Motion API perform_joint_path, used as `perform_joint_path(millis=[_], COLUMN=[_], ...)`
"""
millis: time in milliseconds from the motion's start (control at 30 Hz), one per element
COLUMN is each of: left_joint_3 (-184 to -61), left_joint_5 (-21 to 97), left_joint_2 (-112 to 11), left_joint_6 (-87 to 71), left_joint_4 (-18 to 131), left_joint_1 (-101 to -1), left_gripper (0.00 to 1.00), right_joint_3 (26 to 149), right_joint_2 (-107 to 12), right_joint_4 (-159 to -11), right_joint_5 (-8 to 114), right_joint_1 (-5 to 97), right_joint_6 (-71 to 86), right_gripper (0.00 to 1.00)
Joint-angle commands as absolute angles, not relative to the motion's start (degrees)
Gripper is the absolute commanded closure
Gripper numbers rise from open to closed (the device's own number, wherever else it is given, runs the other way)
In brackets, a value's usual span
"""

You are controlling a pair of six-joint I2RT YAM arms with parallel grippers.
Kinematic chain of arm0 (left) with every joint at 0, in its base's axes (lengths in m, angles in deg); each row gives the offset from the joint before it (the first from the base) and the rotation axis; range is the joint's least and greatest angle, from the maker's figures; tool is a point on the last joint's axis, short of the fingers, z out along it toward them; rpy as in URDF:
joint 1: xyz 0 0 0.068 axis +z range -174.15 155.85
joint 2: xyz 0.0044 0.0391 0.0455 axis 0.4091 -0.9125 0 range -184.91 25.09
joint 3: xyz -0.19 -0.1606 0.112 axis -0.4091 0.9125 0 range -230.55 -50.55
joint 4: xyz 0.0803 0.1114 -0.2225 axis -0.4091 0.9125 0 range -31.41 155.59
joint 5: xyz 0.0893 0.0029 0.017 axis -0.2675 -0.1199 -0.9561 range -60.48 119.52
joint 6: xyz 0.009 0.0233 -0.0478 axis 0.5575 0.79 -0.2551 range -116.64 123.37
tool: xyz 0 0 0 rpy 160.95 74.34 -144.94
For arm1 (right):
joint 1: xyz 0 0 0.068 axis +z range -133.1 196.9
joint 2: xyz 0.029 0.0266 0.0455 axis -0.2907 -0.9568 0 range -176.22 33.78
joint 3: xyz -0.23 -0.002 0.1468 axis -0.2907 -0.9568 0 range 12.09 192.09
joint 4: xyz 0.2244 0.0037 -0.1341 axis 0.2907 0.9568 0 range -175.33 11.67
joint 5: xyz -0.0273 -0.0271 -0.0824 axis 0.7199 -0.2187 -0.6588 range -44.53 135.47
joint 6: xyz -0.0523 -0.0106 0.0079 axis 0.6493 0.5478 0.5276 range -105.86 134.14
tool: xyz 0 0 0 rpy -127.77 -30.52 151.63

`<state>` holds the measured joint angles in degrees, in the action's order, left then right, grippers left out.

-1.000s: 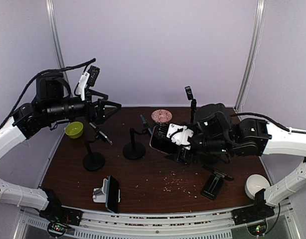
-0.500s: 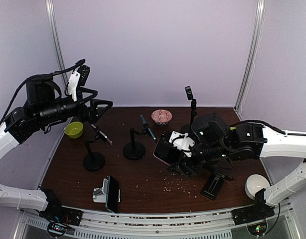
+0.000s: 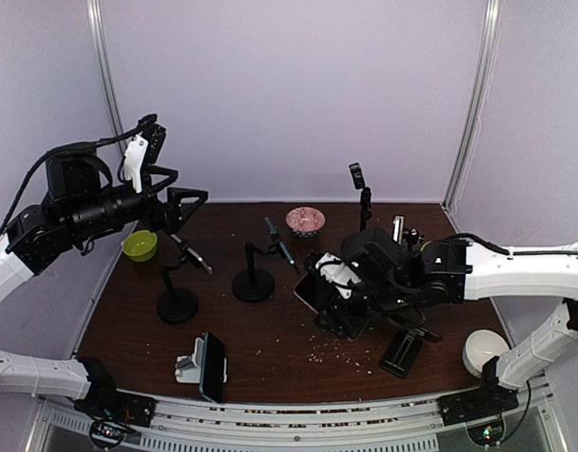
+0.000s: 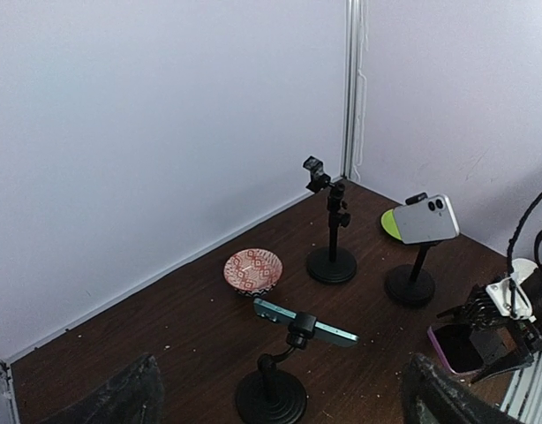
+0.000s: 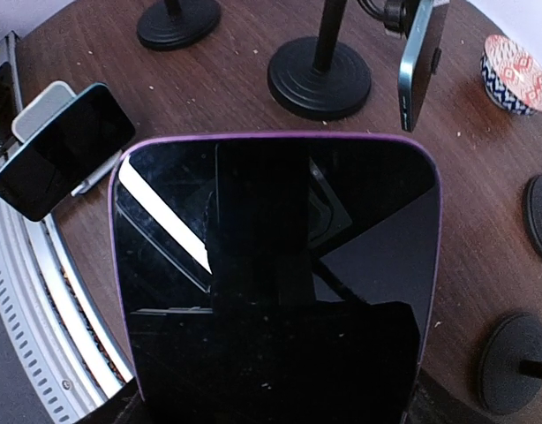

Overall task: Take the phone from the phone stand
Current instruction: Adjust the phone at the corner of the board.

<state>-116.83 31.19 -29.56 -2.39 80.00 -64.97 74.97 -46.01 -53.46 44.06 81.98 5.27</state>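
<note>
Purple phone [image 5: 271, 265] is sitting clamped between the right gripper [image 3: 325, 294] fingers; left gripper [image 3: 197, 209] is hanging wide open.

Showing glossy black glass inside a purple case on the phone [image 5: 275, 274]; glowing lime green at the small bowl [image 3: 139, 245]; wearing a red-and-white lattice inside the patterned dish [image 4: 252, 270], blue-and-white outside; running teal along the clamped phone [image 4: 337, 333]; sitting matte black at the round-based stand [image 3: 254, 284]; spreading dark brown, flecked with pale specks, across the table [image 3: 129, 320].

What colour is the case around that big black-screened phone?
Purple rim; the black-screened phone shows best in the right wrist view.
</note>
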Motion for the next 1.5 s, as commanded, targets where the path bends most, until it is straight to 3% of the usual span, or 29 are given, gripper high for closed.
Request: perform_joint_path(millis=[0,667,1467], left_joint_3=[-116.40,-116.38,-116.73], left_joint_5=[30.21,29.10,29.18], left_joint_2=[-28.41,-29.02,-30.10], left_joint_6=[-1.33,-0.59,-0.59], left_joint_4=[78.61,78.89,79.29], left_joint_1=[-64.59,-64.58,-64.56], left_gripper=[0.05,0.05,0.06], right_joint_3=[77.62,96.57,98.84], right_joint_2=[-49.26,-74.29,-80.27], right_joint_4=[-52.47,-30.21,-25.16], right_joint_5=[41.41,47.46,50.80], right_joint_1=[80.58,80.35,80.51], right_joint_6=[-0.34,3.54,2.29], right_gripper=[0.59,0.51,0.37])
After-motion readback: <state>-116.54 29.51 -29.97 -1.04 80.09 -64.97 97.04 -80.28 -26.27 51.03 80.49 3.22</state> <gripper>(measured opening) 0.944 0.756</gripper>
